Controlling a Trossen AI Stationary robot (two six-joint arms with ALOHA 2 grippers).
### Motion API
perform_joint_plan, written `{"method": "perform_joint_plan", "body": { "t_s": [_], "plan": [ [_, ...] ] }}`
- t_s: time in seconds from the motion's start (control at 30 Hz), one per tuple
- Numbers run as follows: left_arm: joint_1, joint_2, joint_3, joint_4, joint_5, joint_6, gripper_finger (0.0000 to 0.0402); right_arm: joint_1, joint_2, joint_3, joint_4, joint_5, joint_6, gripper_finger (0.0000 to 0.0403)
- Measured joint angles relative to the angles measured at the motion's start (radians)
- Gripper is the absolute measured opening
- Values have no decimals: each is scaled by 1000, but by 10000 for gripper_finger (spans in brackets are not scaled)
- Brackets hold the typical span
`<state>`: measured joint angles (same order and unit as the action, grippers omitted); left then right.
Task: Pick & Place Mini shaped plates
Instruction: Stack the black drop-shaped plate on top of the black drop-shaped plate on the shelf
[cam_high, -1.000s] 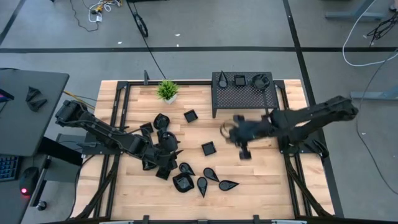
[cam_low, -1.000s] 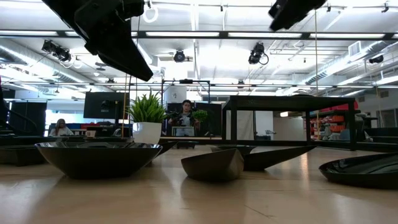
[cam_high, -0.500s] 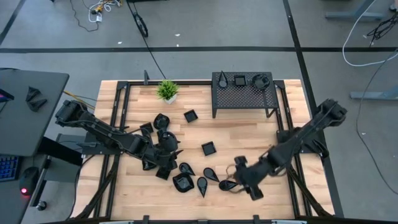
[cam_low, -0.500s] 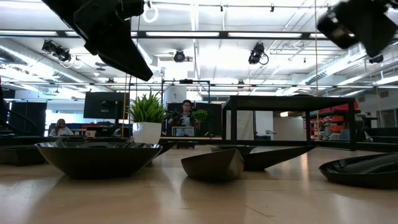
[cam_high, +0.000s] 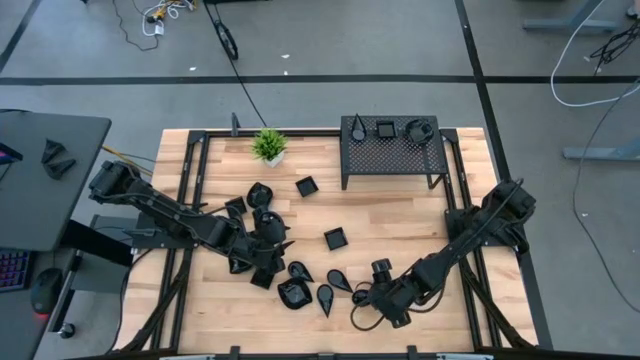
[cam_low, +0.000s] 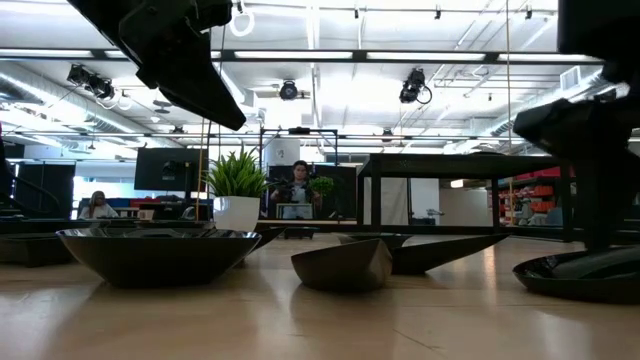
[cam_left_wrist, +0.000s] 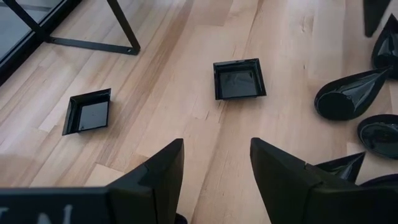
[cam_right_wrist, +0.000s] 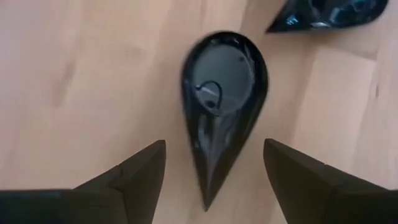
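Observation:
Several glossy black mini plates lie on the wooden table: squares, teardrops and a cluster under the left arm. My right gripper is open near the front edge, pointing steeply down. Its fingers stand on either side of the pointed end of a teardrop plate that lies flat on the wood, without touching it. My left gripper hovers open at the table's middle left, with bare wood between its fingers. Two square plates lie ahead of it.
A black perforated rack at the back right carries three plates on its top. A small green potted plant stands at the back. Another teardrop plate lies close to the right gripper. Bare wood lies between the rack and the front plates.
My right gripper has swung from beside the rack toward the table's near edge and come down, tipping more steeply, to just above the teardrop plate at the front. No plate has moved.

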<state>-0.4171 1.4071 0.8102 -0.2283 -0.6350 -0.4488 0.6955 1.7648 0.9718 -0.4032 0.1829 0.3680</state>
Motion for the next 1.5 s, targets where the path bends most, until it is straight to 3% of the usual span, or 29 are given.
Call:
{"method": "perform_joint_plan", "body": {
  "t_s": [0.37, 0.57, 0.77, 0.87, 1.0, 1.23, 1.33, 1.5],
  "plan": [
    [0, 0, 0, 0, 0, 0, 193, -65, 9, 0, -167, 162, 40, 253],
    [0, 0, 0, 0, 0, -1, 193, -138, 9, 0, -199, 297, 212, 245],
    [0, 0, 0, 0, 0, -3, 193, -159, -23, 0, -197, 297, 342, 244],
    [0, 0, 0, 0, 0, -3, 193, -158, -77, 10, -206, 259, 408, 244],
    [0, 0, 0, 0, 0, -4, 193, -151, -159, 16, -151, 86, 488, 244],
    [-2, 0, 0, 0, 0, -5, 193, -67, -137, 18, 250, -227, 365, 244],
    [-3, 0, 0, 0, 0, -5, 193, -30, -89, 18, 361, -278, 358, 243],
    [-3, 0, 0, 0, 0, -3, 193, 5, -6, 18, 353, -267, 380, 216]
  ]
}}
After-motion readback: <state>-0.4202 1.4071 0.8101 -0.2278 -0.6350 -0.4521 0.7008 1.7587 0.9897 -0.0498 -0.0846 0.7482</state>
